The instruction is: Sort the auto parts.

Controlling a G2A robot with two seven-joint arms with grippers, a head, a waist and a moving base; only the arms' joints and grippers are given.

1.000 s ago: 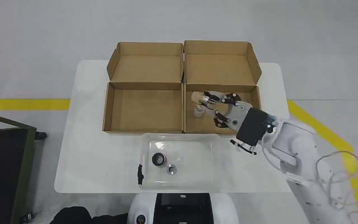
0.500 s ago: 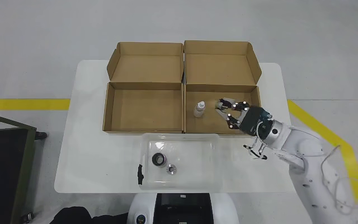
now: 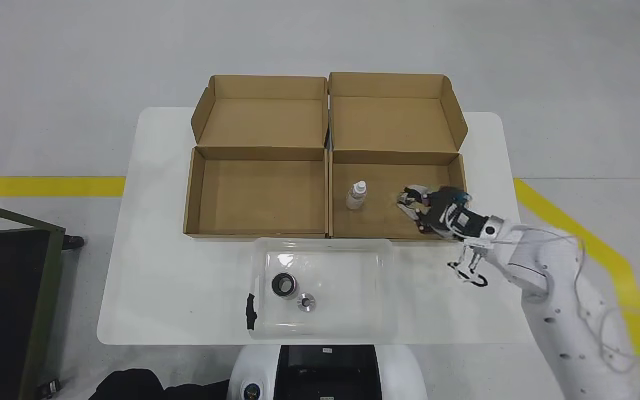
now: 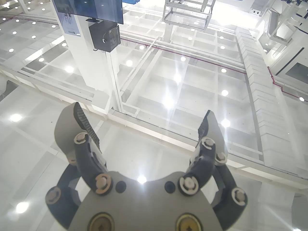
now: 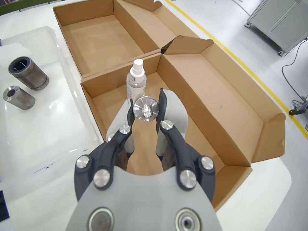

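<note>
A white worktop (image 3: 150, 250) with rounded corners carries three containers. Two open cardboard boxes stand side by side, walls touching, along its far edge: the left cardboard box (image 3: 258, 195) and the right cardboard box (image 3: 380, 218), lids folded back. A clear plastic bin (image 3: 350, 280) sits at the near edge, just beside both boxes.

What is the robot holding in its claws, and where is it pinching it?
The right gripper pinches a small round silver metal part by opposite sides of its rim. The left gripper is open and empty.

Bottle (image 3: 356, 193) in right box (image 3: 395, 175); bin (image 3: 350, 290) seemingly abuts it.
</note>
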